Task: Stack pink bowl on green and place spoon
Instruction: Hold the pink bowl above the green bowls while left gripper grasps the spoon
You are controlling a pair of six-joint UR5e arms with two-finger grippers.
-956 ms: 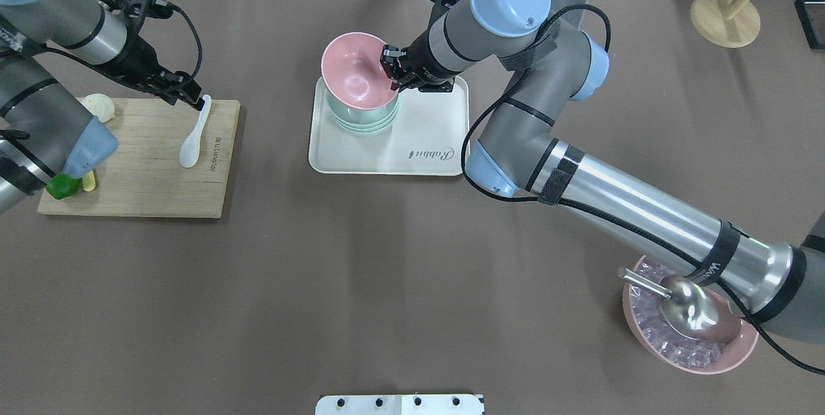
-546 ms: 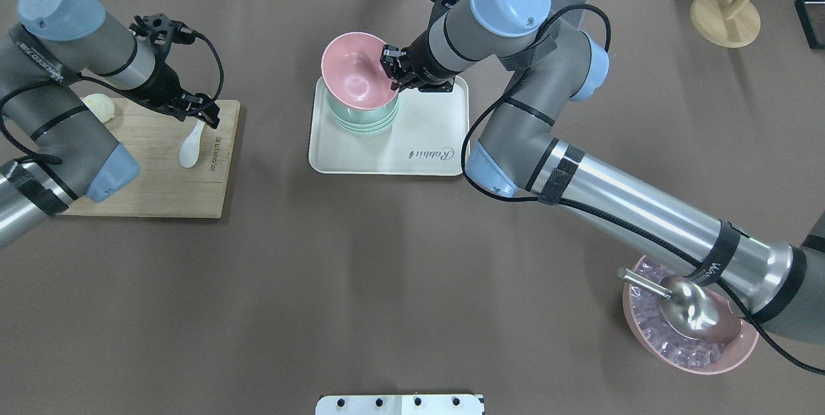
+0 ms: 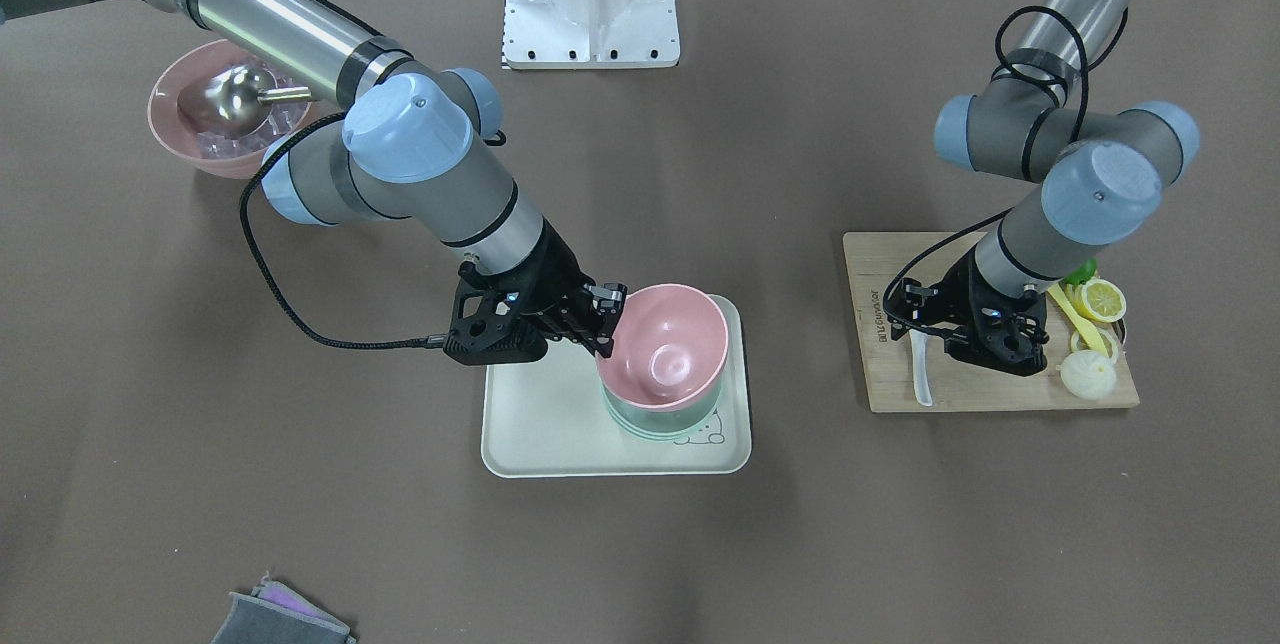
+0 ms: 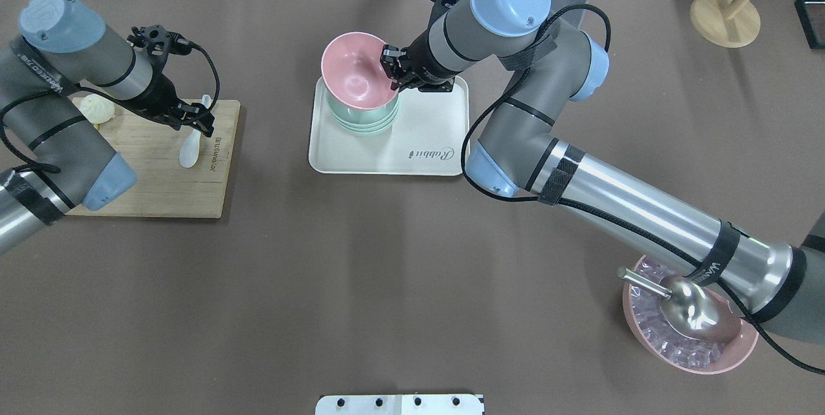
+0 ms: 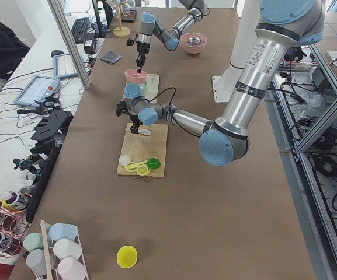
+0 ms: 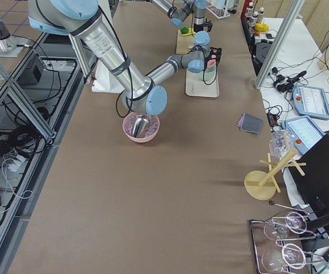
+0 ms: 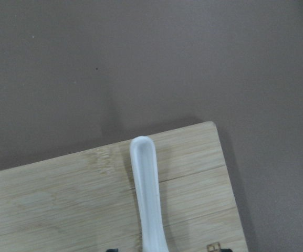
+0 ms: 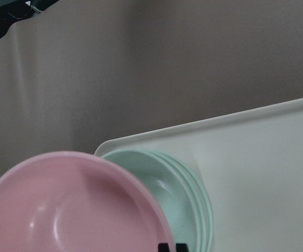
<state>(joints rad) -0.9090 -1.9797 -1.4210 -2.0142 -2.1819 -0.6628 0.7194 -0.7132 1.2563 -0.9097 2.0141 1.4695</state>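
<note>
My right gripper (image 4: 392,73) is shut on the near rim of the pink bowl (image 4: 354,80) and holds it tilted, partly over the stack of green bowls (image 4: 364,122) on the cream tray (image 4: 425,138). In the right wrist view the pink bowl (image 8: 72,210) overlaps the green bowls (image 8: 172,184). The white spoon (image 4: 190,151) lies on the wooden cutting board (image 4: 155,183). My left gripper (image 4: 196,120) is open and straddles the spoon's handle. In the left wrist view the handle (image 7: 148,194) runs up from between the fingertips.
A white bun (image 4: 97,107), lemon pieces (image 3: 1100,299) and a green fruit lie on the board's left end. A pink bowl of ice with a metal scoop (image 4: 689,318) stands under my right arm. A wooden stand (image 4: 725,15) is at the back right.
My left arm has swung in, and its gripper has moved from the spoon handle's tip to further along the handle. The spoon lies where it was. The right arm and pink bowl have not moved.
</note>
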